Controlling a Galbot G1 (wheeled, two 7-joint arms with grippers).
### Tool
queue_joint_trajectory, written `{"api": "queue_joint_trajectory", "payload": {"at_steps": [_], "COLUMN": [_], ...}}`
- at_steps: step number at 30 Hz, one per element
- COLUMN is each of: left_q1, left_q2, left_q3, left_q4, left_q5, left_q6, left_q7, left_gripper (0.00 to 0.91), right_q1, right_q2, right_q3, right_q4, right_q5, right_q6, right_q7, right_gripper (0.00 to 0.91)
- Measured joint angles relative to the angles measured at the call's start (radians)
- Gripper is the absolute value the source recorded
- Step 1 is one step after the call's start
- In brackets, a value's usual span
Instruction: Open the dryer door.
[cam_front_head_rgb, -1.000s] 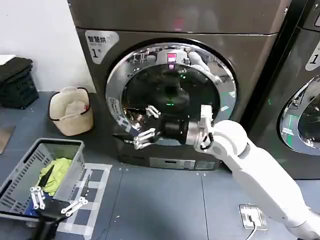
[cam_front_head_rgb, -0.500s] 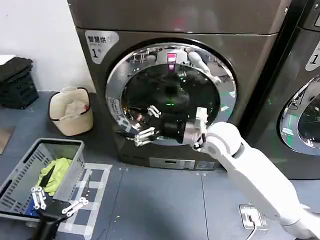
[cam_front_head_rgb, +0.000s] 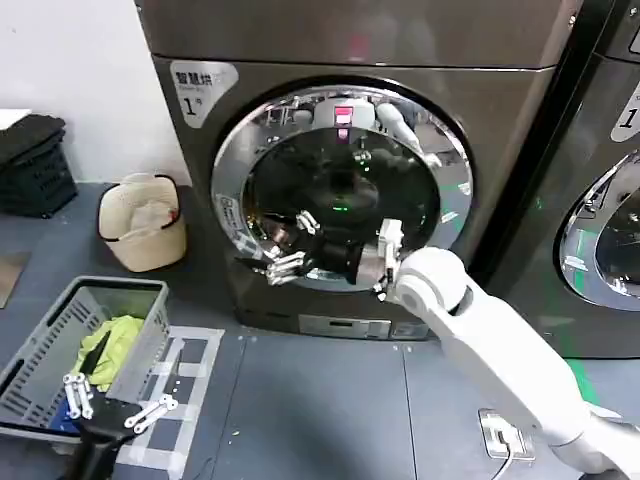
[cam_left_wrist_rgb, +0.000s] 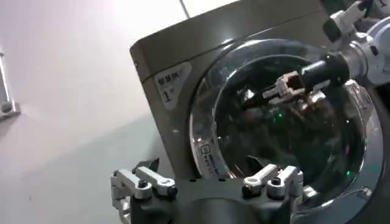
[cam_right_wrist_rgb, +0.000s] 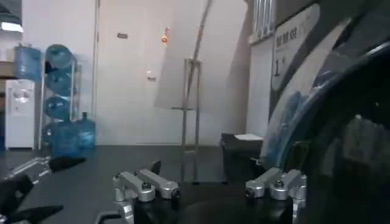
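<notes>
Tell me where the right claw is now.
In the head view, the right claw is open at the lower left of the dryer door, against its chrome rim, up and to the right of the grey basket.

the dryer door (cam_front_head_rgb: 340, 190) is off to the right in the right wrist view (chrome rim beside it). open floor lies below.

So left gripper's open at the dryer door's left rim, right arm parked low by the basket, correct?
Arms swapped. The head view shows the right gripper, open, at the dryer door's left rim; the left gripper is the one parked low by the basket.
</notes>
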Motion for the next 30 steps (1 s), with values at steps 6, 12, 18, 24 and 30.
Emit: {"api": "queue_joint_trajectory", "payload": {"at_steps": [6,12,18,24,30], "left_q1": [0.000,-0.001,-0.001,-0.001,-0.001], "left_q2": [0.000,-0.001,-0.002,-0.003,-0.004], "left_q3": [0.000,0.000,0.002,0.004,0.006], "left_q4": [0.000,0.000,0.000,-0.001,-0.002], "left_q5": [0.000,0.003,0.007,0.009,0.010], "left_q6": [-0.001,-0.001,-0.002,-0.003,-0.003], "left_q7": [0.000,0.000,0.000,0.000,0.000], "left_gripper": [0.907,0.907,0.907,0.907,0.907], "right_q1": [0.010,0.016,0.023,0.030,0.036], "right_q2": [0.015,0.033,0.045,0.063,0.082], "right_q3": [-0.013,-0.022,-0.030,-0.045,-0.054], "right_q4": [-0.027,-0.052,-0.078,-0.103,-0.126], "right_q5": [-0.017,-0.035,-0.050,-0.064,-0.085], "right_q6": [0.013,0.029,0.041,0.049,0.059], "right_q7": [0.007,0.021,0.043,0.063,0.068], "right_gripper": [0.907,0.907,0.907,0.907,0.907]}}
